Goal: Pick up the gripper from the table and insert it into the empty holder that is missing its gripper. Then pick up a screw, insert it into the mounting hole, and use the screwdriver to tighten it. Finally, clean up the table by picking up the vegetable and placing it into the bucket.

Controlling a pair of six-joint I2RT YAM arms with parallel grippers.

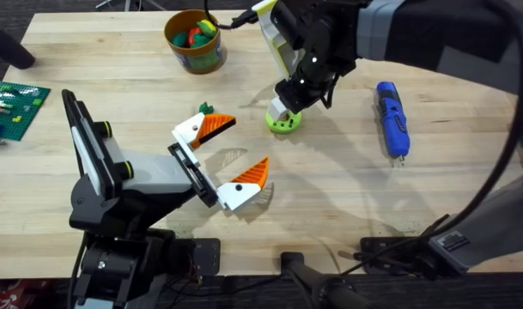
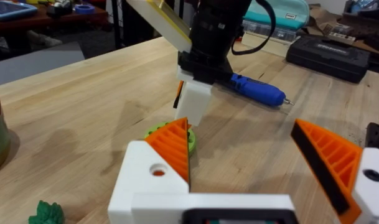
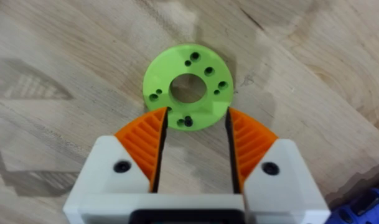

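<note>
The left arm reaches forward from its base at the lower left, wrist level, and its gripper is spread wide with the orange pads well apart. The right arm crosses toward the middle and points straight down, its gripper parted only a little, fingertips low over the counter.

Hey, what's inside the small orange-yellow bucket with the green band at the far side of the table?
The orange-yellow bucket with the green band holds a few small toy pieces in red, green and yellow, heaped together. Its wall and the top pieces hide anything underneath, so the bottom cannot be seen.
</note>
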